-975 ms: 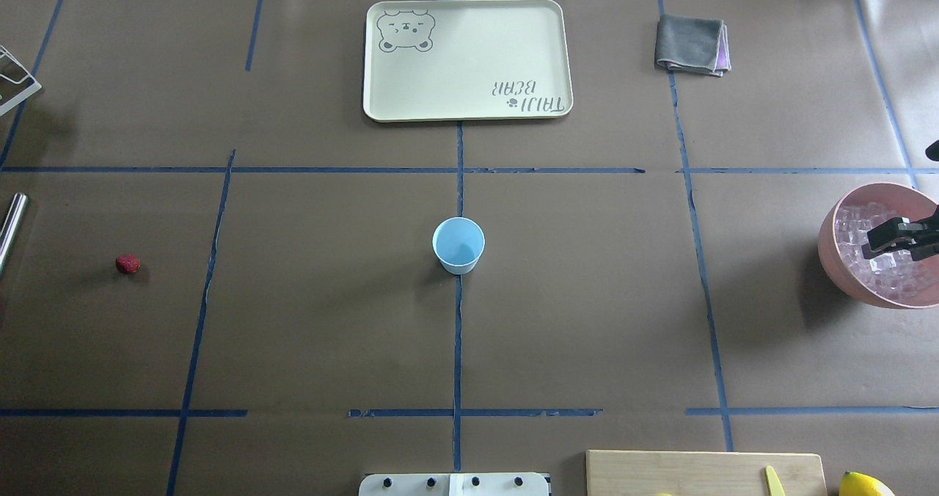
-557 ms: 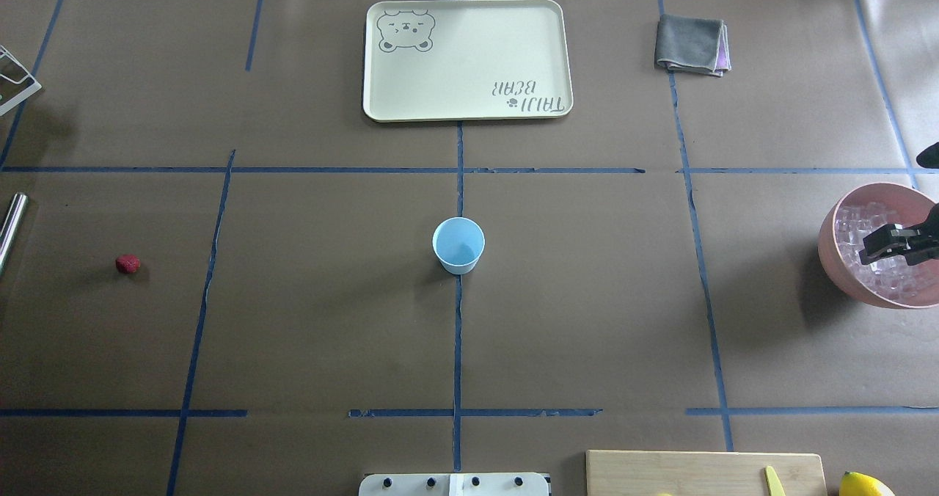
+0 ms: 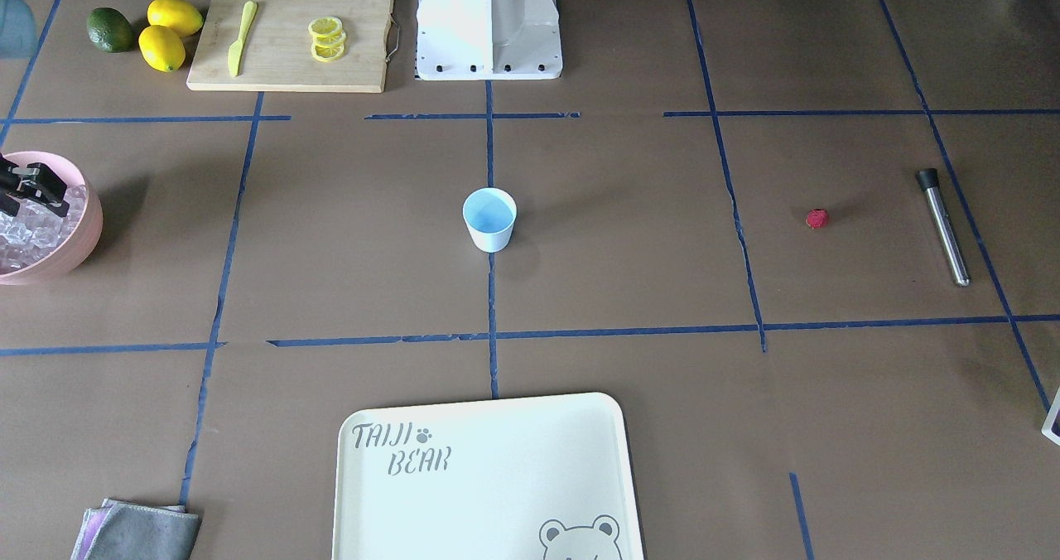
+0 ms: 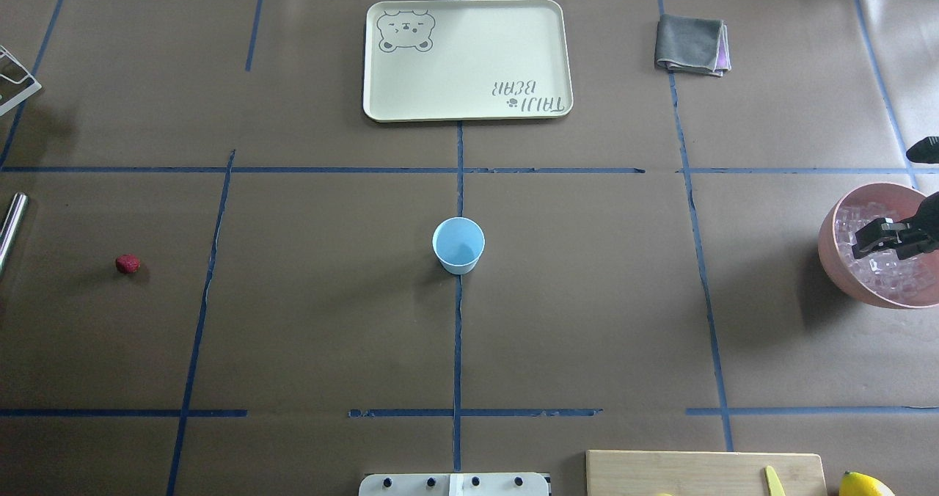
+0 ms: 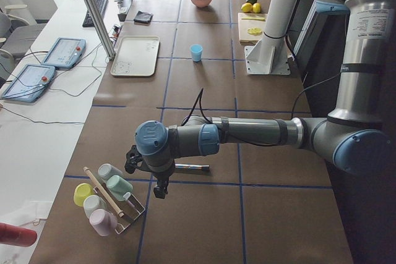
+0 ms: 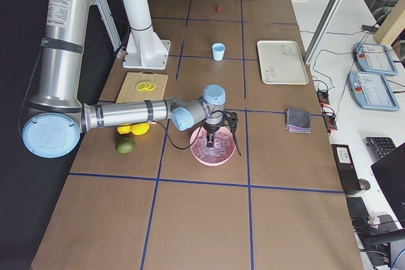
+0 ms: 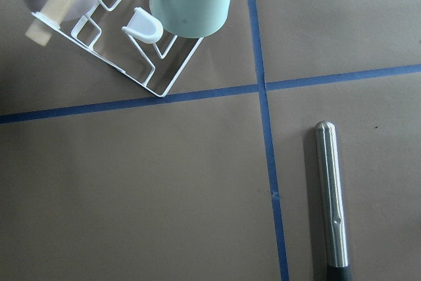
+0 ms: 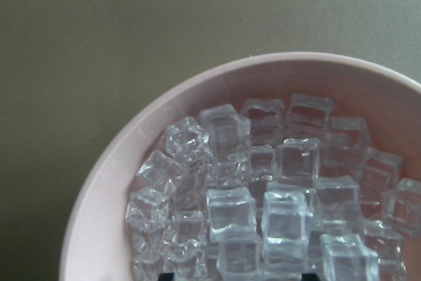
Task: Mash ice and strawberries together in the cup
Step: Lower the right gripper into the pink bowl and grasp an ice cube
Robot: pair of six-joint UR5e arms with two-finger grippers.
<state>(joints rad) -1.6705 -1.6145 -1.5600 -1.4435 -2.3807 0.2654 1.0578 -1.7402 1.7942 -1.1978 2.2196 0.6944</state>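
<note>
Lemon slices (image 3: pixel 327 38) and a yellow plastic knife (image 3: pixel 238 38) lay on a pale wooden chopping board (image 3: pixel 273 67). The board sat nearer the robot than the small light-blue tapered plastic cup (image 4: pixel 458 245) and to that cup's right. Two whole yellow lemons (image 3: pixel 161 48) and a dark green round fruit (image 3: pixel 109 30) sat farther right of the cup.

The cup stood upright, mouth up, on a blue tape line in the middle of the brown paper-covered table (image 4: pixel 330 320). Well to the cup's right stood a large round pink bowl (image 4: pixel 832 265) heaped with small clear ice cubes (image 8: pixel 230 212). The right gripper (image 4: pixel 860 241) hung over that ice. Its fingers were parted and had hold of nothing, and in the wrist view only their dark tips showed, wide apart.

Well to the cup's left a small red strawberry (image 4: pixel 128 263) lay alone on the paper. Farther left lay a slim steel rod with a black end (image 3: pixel 942 227). The left gripper (image 5: pixel 159 190) hovered beyond the rod, beside a white wire rack (image 7: pixel 141 25) of pastel cups. Whether its fingers were apart or together I cannot tell.

Beyond the cup, away from the robot, lay a cream rectangular tray with a bear drawing (image 4: pixel 469 56). To the tray's right lay a folded grey cloth (image 4: pixel 689 42).
</note>
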